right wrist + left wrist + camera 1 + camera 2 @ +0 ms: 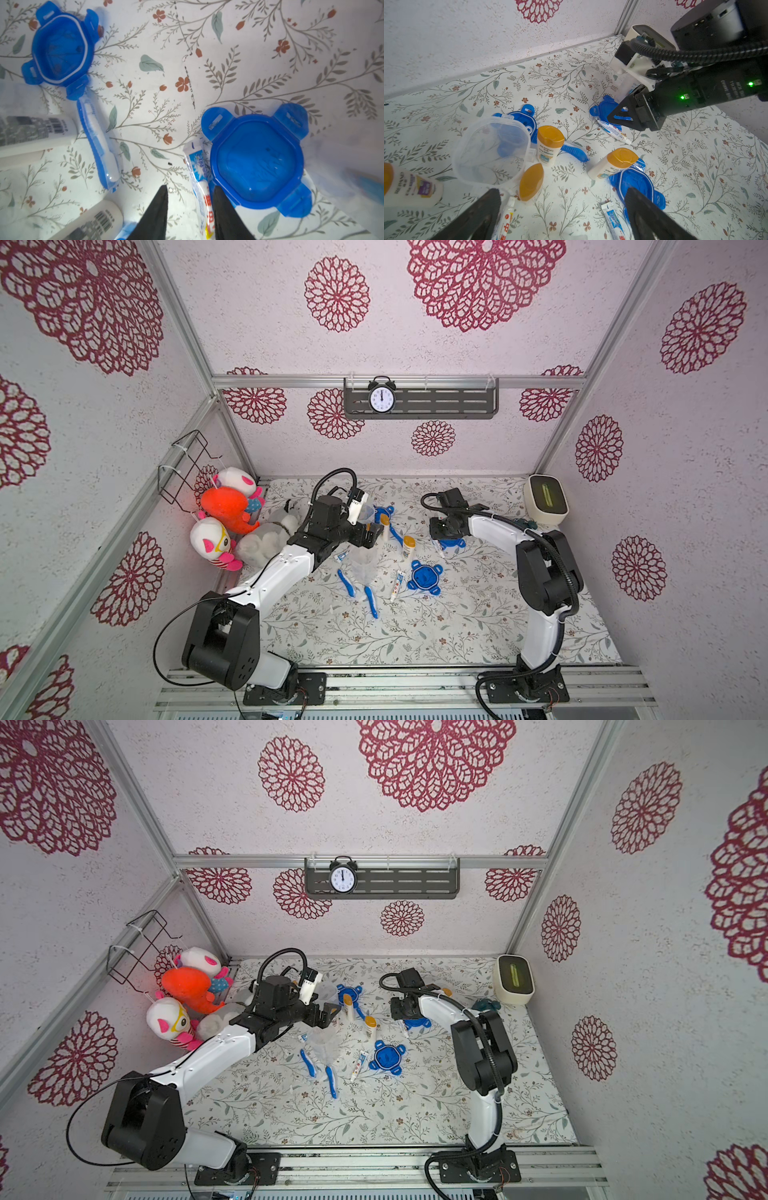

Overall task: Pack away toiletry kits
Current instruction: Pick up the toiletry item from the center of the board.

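- Orange plush toy [226, 508] and its pale companions are heaped at the far left edge of the floral mat [415, 635], apart from the kit pieces.
- The left gripper [370, 537] hangs above the mat with its jaws spread wide and nothing between them.
- Just beside it a lidless clear jar [363, 564] sits on the mat. Two blue toothbrushes [345, 583] lie flat at its near end.
- An orange-capped bottle [408, 547] stands loose on the mat between the two grippers.
- Nearer the front, a toothpaste tube [397, 585] lies just beside a loose blue lid [424, 576], both outside any jar.
- The right gripper [190, 188] is low over the mat, jaws partway apart. They straddle a second toothpaste tube [199, 176]. One finger [224, 207] is against it and a gap shows at the other, so it is not clamped.
- That tube touches the edge of another blue lid [255, 162].
- A white box [545, 498] stands in the far right corner.
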